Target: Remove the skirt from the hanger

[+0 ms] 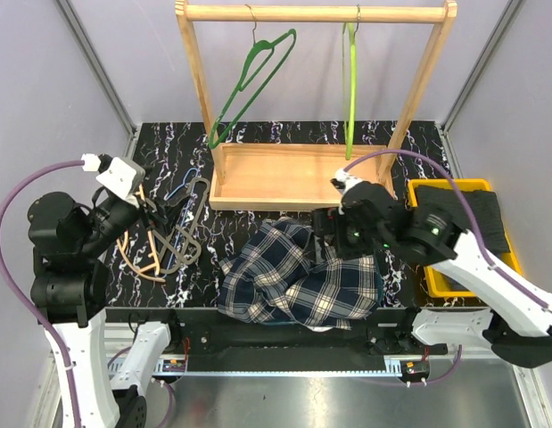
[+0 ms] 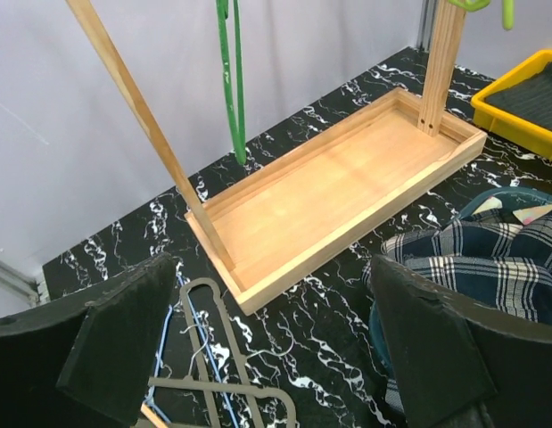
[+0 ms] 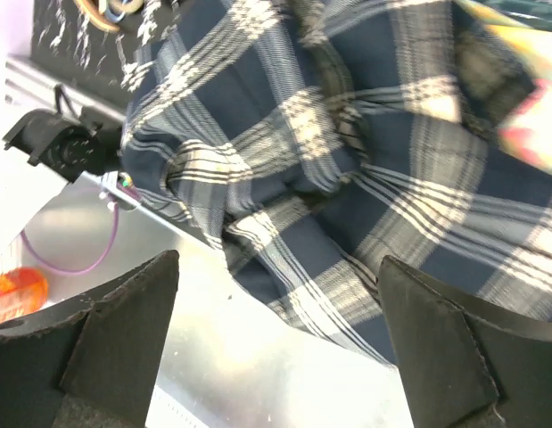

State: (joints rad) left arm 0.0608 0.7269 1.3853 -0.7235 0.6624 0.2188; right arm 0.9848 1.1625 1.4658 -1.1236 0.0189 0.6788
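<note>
**Skirt bunched at the near edge**

I see the skirt (image 1: pixel 293 281) heaped on the surface (image 1: pixel 160 147), spilling over its near edge — rack (image 1: pixel 284 174) just behind. The right end effector (image 3: pixel 276 339) hovers above it, jaws apart; the left end effector (image 2: pixel 276 343) is spread too, over loose hangers (image 1: pixel 173 234).

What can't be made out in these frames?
- Left wrist view: only a teal curve shows above the skirt; cloth hides the rest, so whether the skirt is free cannot be told.
- Right wrist view: a bright patch at the right edge is blurred and cut off.
- Top view: the right arm covers part of the yellow bin's dark contents.
</note>
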